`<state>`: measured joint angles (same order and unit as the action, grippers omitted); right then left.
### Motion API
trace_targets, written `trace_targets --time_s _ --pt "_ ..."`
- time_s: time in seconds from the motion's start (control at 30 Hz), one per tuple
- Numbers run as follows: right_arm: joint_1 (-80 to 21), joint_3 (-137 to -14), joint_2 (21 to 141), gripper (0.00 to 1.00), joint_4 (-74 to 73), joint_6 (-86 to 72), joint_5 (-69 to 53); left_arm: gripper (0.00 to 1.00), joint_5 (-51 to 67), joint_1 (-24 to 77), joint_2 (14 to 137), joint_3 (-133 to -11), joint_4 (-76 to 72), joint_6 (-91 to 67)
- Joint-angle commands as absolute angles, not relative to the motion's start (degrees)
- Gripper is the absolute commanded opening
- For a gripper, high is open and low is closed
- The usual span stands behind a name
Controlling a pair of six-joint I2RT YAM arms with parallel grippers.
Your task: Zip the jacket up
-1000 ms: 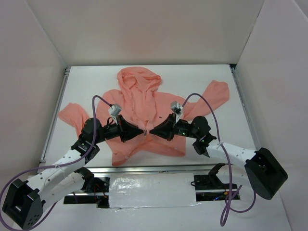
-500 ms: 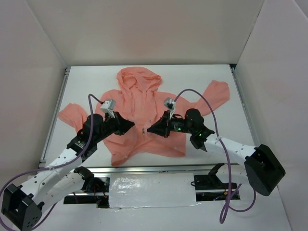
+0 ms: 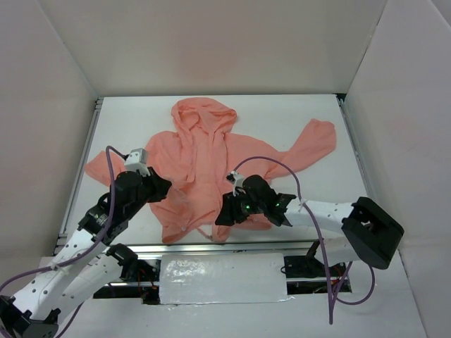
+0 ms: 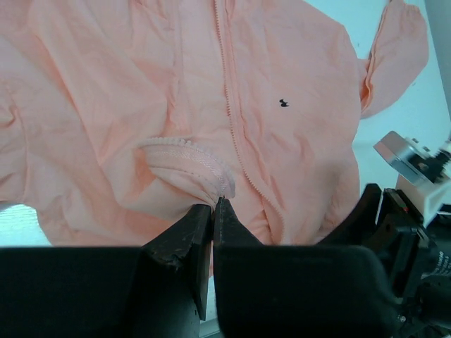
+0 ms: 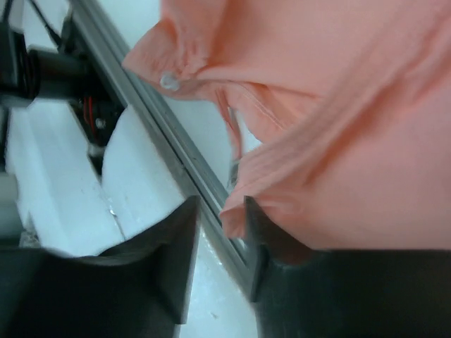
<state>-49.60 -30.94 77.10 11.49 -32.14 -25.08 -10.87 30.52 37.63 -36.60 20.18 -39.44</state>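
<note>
The salmon-pink jacket point(image 3: 204, 158) lies front-up on the white table, hood toward the far wall and sleeves spread out. Its zipper point(image 4: 230, 105) runs down the middle, with a tiny dark chest mark point(image 4: 284, 104) beside it. My left gripper point(image 3: 164, 185) is over the jacket's left half, shut on a raised fold of the ribbed front edge point(image 4: 187, 151). My right gripper point(image 3: 220, 217) is at the bottom hem near the table's front edge. Its jaws stand apart, and the hem corner point(image 5: 243, 208) rests against the right finger point(image 5: 268, 239).
A grey metal rail point(image 5: 165, 144) borders the table's near edge just under the right gripper, with a white foam pad point(image 3: 222, 278) beyond it. White enclosure walls stand on three sides. The right arm's wrist point(image 4: 416, 211) shows at the right of the left wrist view.
Both grippers have left the middle of the zipper. The left one drew back to the left, still holding fabric. The right one dropped to the bottom hem and its jaws opened.
</note>
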Motion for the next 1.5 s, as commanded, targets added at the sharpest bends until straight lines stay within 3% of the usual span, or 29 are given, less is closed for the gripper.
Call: trace_targets --time_s 0.0,0.03,0.07,0.2,0.33,0.43,0.63,0.9,1.03,1.07,1.17,1.3,1.47 --pt "-49.0 -31.5 72.8 0.52 6.1 -38.3 -16.5 0.00 -12.9 30.6 35.3 -40.3 23.9 -39.8" --pt "-48.9 -31.2 72.3 0.96 5.6 -38.8 -16.7 0.00 -12.8 30.6 35.1 -40.5 24.3 -39.7" --pt "-48.7 -30.2 71.6 1.00 6.1 -39.5 -17.6 0.00 -12.8 30.6 34.9 -41.0 25.0 -39.6" --pt "-48.3 -27.6 69.3 0.96 3.8 -47.1 -8.1 0.00 -12.5 30.6 35.1 -41.1 25.2 -39.6" --pt "-42.9 -28.6 72.1 0.79 -4.1 -52.1 -2.5 0.00 -11.3 30.6 35.8 -40.7 24.5 -39.5" --pt "-38.2 -32.1 78.5 0.74 -8.1 -53.2 -4.7 0.00 -10.8 30.6 36.5 -41.1 24.4 -39.3" --pt "-32.2 -43.0 87.9 0.91 -14.4 -50.9 -1.3 0.00 -10.6 30.6 36.1 -41.3 24.7 -39.1" --pt "-23.5 -76.3 113.0 0.95 -32.5 -35.6 2.0 0.00 -12.0 30.5 36.9 -42.8 25.7 -38.8" --pt "-21.0 -93.0 120.1 0.96 -39.3 -29.5 3.8 0.00 -12.7 30.5 37.4 -43.0 26.3 -38.7" --pt "-20.9 -94.8 120.1 0.97 -40.4 -28.9 8.0 0.00 -13.0 30.5 37.5 -43.1 26.5 -38.8" --pt "-21.1 -95.6 115.5 0.98 -41.0 -26.1 4.7 0.00 -13.1 30.6 37.5 -43.0 27.1 -38.9" --pt "-23.6 -80.7 96.7 1.00 -31.1 -23.5 -5.3 0.00 -12.6 30.6 37.7 -42.7 26.5 -38.8" --pt "-28.6 -68.2 83.4 0.96 -27.3 -21.0 -4.9 0.00 -11.3 30.6 38.9 -43.7 26.5 -38.0"
